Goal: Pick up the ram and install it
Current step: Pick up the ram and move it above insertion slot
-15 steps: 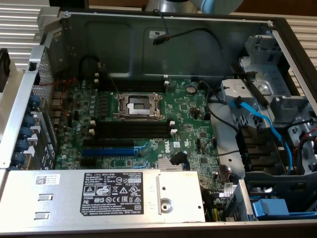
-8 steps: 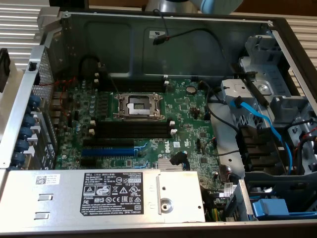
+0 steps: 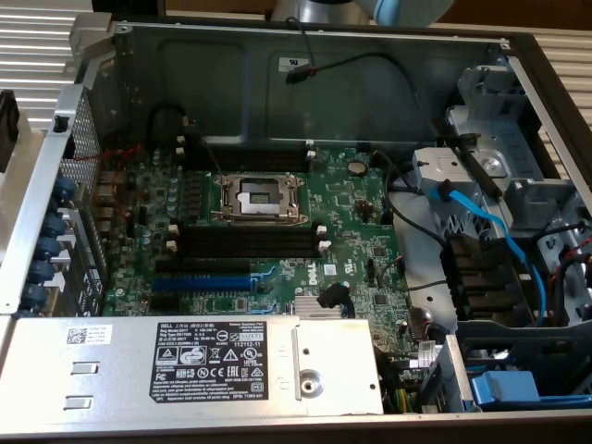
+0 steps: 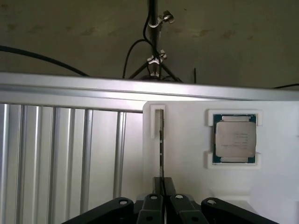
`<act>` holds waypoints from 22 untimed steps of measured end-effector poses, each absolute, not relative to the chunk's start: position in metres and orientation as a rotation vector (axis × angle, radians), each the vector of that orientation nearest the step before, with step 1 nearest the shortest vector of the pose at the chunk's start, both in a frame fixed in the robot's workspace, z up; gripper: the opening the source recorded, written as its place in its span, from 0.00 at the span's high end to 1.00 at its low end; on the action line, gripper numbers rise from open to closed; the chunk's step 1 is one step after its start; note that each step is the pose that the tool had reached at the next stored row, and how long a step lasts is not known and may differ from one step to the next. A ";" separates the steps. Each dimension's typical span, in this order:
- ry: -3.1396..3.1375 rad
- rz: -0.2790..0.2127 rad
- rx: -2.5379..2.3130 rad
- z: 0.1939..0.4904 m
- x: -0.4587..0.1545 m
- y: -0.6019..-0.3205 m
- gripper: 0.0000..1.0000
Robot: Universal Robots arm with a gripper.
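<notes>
White tray (image 4: 187, 179): thin dark ram (image 4: 161, 148) edge-on, fingers (image 4: 170, 187) pinching.

The ram (image 4: 161, 140) shows edge-on as a long, thin dark strip standing upright on its long edge in a narrow slot of the white holder (image 4: 187, 140), close to one side of that holder. Its far end reaches the slot's widened end, and its middle sits pinched between the black tips of the tool (image 4: 163, 186)
</notes>
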State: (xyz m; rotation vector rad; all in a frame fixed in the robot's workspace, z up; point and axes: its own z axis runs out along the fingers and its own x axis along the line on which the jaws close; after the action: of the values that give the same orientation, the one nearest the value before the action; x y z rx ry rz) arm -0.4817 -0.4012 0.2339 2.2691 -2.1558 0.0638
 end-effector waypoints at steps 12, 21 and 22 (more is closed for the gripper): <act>-2.163 0.060 2.265 0.244 -0.490 -0.402 0.88; -2.163 0.061 2.265 0.284 -0.493 -0.402 0.88; -2.163 0.061 2.265 0.288 -0.494 -0.402 0.88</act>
State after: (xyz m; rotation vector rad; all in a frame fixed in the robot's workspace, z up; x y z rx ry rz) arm -0.4937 -0.4016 0.2880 2.2648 -2.1634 0.0608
